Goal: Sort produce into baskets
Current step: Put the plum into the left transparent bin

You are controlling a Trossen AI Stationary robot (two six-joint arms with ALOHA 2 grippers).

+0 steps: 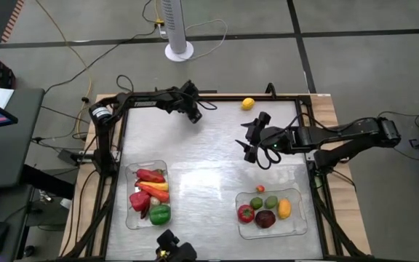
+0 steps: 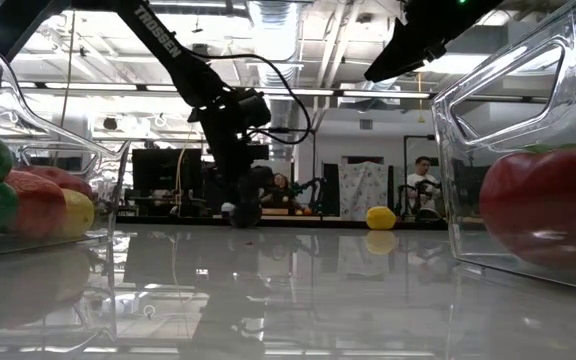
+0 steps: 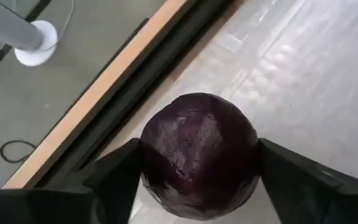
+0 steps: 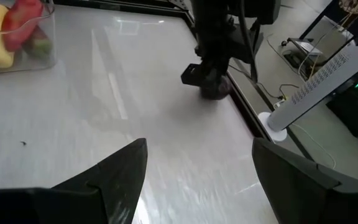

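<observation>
Gripping now: the left gripper has its two dark fingers pressed against both sides of a round, dark purple, wrinkly piece of produce, down at the tabletop by the far edge of the shiny grey table, toward the far left corner (in the low view it sits right down on the surface).
Left arm: reaches along the far edge from the left side; gripper is just inside the black frame rail.
Right gripper: hangs over the middle-right of the table with its fingers spread apart and nothing between them, only bare tabletop below.
Left basket: a clear, shallow rectangular plastic tray near the near left corner, holding red peppers, an orange-yellow long piece and a green pepper.
Right basket: the second clear plastic tray near the near right corner, with a red tomato, a dark red round piece, a green lime, another small green one and a yellow lemon.
Loose produce: one small yellow lemon lying alone at the far edge of the table, well apart from both baskets and both grippers (it also shows in the low view, sitting on the surface).
Background: a person is in the room beyond the table.
</observation>
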